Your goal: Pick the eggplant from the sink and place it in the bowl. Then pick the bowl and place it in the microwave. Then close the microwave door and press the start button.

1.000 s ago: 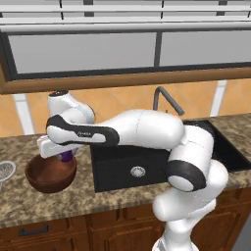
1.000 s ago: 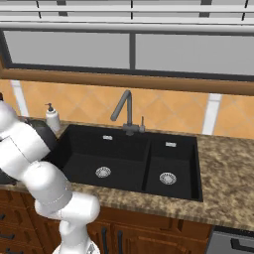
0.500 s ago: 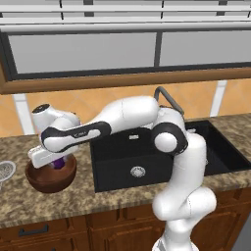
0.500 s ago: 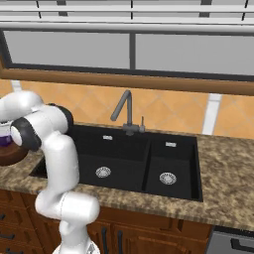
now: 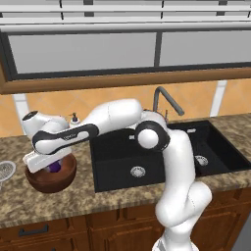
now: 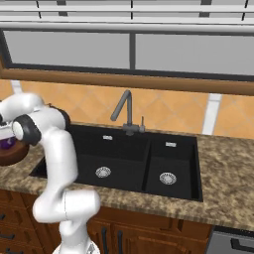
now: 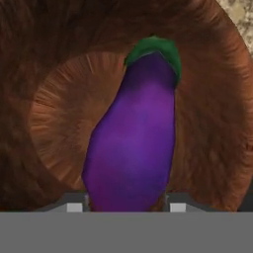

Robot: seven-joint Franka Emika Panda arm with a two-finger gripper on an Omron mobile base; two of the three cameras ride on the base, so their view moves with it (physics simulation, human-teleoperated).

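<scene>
- Counter (image 5: 68, 201): granite, carries the black sink (image 5: 162, 152) and, just to its left, the bowl (image 5: 51, 179).
- Bowl: upright on the counter, arm reaching over it.
- Eggplant (image 7: 133, 143): hanging over the bowl's inside, green cap pointing away from the hand.
- Fingers (image 7: 74, 206): gripping the eggplant, one tip on each side of its fat end.
- Risk: if released from this height, the eggplant may bounce or roll up the wall and out.
- Risk: hand sits close to the rim; a sloppy retreat could knock or tip the bowl.
</scene>
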